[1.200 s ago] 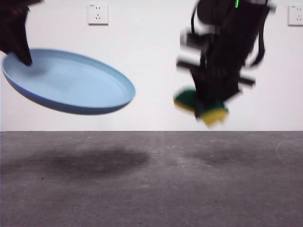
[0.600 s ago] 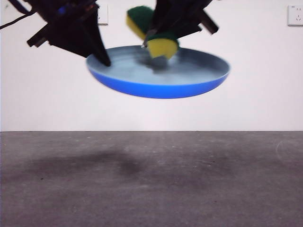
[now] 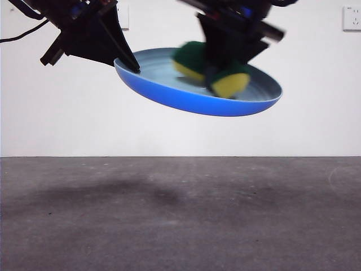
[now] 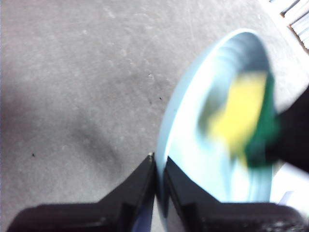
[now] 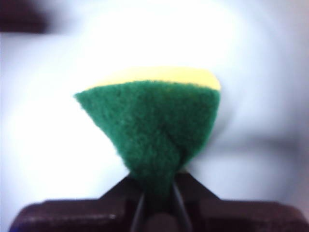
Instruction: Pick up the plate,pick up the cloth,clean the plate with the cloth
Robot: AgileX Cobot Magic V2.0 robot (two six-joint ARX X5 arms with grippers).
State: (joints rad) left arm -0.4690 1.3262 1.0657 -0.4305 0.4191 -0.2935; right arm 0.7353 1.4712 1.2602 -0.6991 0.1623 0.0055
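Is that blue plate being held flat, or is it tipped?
Tipped. The plate hangs in the air, its edge by the left gripper higher than its far edge, while the right gripper presses the sponge into it.

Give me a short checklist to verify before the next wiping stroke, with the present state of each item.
1. Left gripper fingers shut on the rim of the round light-blue plate: ok.
2. Right gripper fingers pinch the yellow-and-green foam sponge: ok.
3. Plate held clear above the grey table: ok.
4. Sponge inside the plate: ok.
5. Sponge pressing on the plate surface: cannot tell, blurred.
6. Plate level: not ok, tilted.
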